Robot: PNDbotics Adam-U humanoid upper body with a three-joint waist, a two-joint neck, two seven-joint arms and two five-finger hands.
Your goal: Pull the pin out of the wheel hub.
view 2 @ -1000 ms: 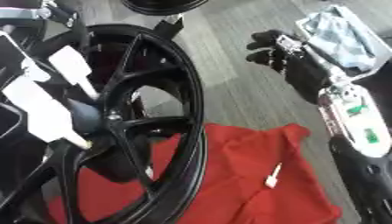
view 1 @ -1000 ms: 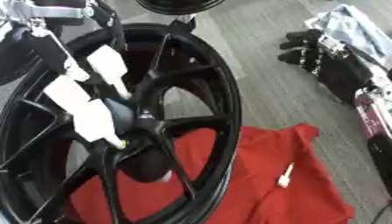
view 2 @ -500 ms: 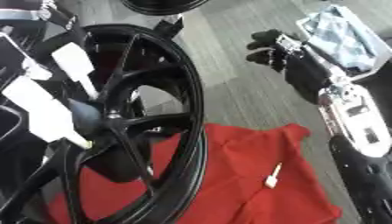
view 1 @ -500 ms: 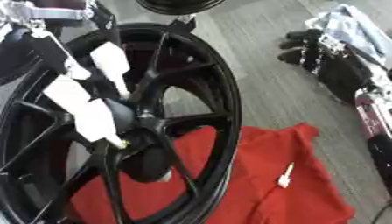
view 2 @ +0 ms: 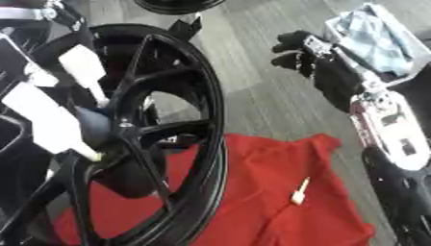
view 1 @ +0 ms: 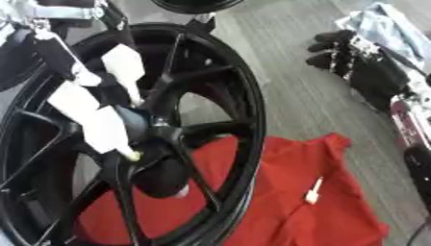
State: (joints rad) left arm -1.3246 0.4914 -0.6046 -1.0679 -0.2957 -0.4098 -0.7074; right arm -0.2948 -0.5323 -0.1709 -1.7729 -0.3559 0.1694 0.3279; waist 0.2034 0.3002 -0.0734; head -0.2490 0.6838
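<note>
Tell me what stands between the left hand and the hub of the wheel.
White pins. The left hand is at the upper left of the wheel, and the white pins are stuck in the hub.

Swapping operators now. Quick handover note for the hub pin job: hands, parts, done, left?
Left hand: black and silver, at the upper left of the black wheel; I cannot tell whether it holds anything.
Right hand: raised over the grey floor, off the wheel, fingers curled, holding nothing.
The wheel stands upright, partly over the red cloth.
One small white pin-like piece lies loose on the cloth.
White pins are still in the hub; check there before pulling.
</note>
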